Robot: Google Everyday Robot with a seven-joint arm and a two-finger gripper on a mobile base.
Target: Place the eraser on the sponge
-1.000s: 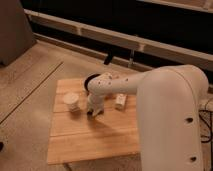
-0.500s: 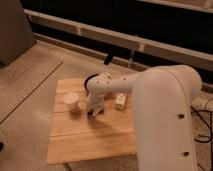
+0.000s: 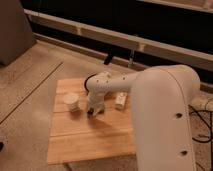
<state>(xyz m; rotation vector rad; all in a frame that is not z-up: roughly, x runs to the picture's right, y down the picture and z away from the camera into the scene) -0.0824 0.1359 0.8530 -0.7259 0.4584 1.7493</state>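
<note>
Left of centre on the table [image 3: 80,145] a white cup [image 3: 71,101] sits off to the side. Right beside it the claw [image 3: 93,111] points straight down at the boards, probably to work something low there, and it's apart, not clamped. Just right of that lies a pale block [image 3: 120,101], my guess the sponge, nothing visibly on top, and the eraser I can't pick out, maybe it's under the claw.
</note>
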